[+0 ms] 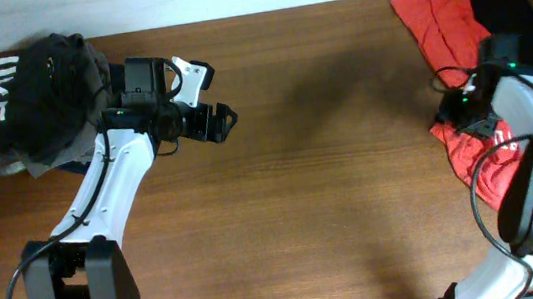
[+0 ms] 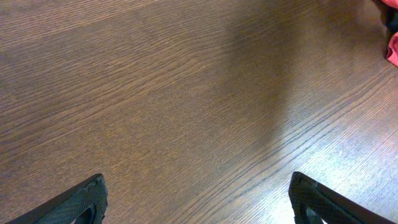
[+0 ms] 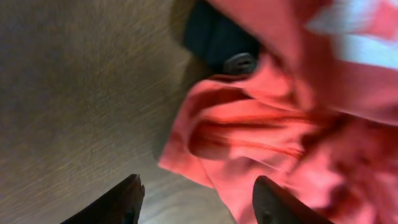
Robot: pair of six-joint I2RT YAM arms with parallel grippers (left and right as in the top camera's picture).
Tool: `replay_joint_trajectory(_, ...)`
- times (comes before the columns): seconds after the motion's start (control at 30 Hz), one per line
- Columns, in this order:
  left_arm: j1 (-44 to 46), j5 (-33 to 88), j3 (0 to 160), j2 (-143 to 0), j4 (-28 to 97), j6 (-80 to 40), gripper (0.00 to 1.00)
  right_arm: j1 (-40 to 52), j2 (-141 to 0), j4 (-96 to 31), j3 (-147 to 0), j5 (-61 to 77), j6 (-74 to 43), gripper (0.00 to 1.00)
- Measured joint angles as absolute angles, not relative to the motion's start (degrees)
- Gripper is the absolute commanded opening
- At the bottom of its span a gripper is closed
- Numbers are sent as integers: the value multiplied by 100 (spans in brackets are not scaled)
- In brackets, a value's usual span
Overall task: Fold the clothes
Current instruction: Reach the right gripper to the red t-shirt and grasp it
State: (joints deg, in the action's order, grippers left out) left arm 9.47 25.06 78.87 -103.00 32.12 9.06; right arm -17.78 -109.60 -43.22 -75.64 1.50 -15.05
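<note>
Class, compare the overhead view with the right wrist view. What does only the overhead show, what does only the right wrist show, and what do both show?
Only overhead: both arms, and a pile of dark clothes at the far left, beside the left arm. Only right wrist: a close look at the creased edge of the red-orange T-shirt, with the right jaws apart, one fingertip over bare wood and the other over cloth. Both: that T-shirt and the wooden table.
</note>
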Motion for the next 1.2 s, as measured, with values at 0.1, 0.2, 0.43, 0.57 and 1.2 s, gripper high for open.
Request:
replay_joint_trajectory(0.1,947,2506,7887,-10300,3212,906,93,-1688,-11139,-4213,-7564,78,-1503,61)
replay_joint_trajectory(0.2,947,2506,7887,-10300,3212,919,92,-1688,-11205,-4128,-7564,-45,-1503,59)
replay_joint_trajectory(0.43,947,2506,7887,-10300,3212,919,93,-1688,-11249,-3935,-7564,-215,-1518,34)
replay_joint_trajectory(0.57,947,2484,7887,-10300,3212,921,93,-1688,-11386,-3900,-7564,-257,-1500,20)
replay_joint_trajectory(1.2,838,2401,8477,-10304,3474,913,71,-1267,-11238,-5533,-8831,886,-891,4)
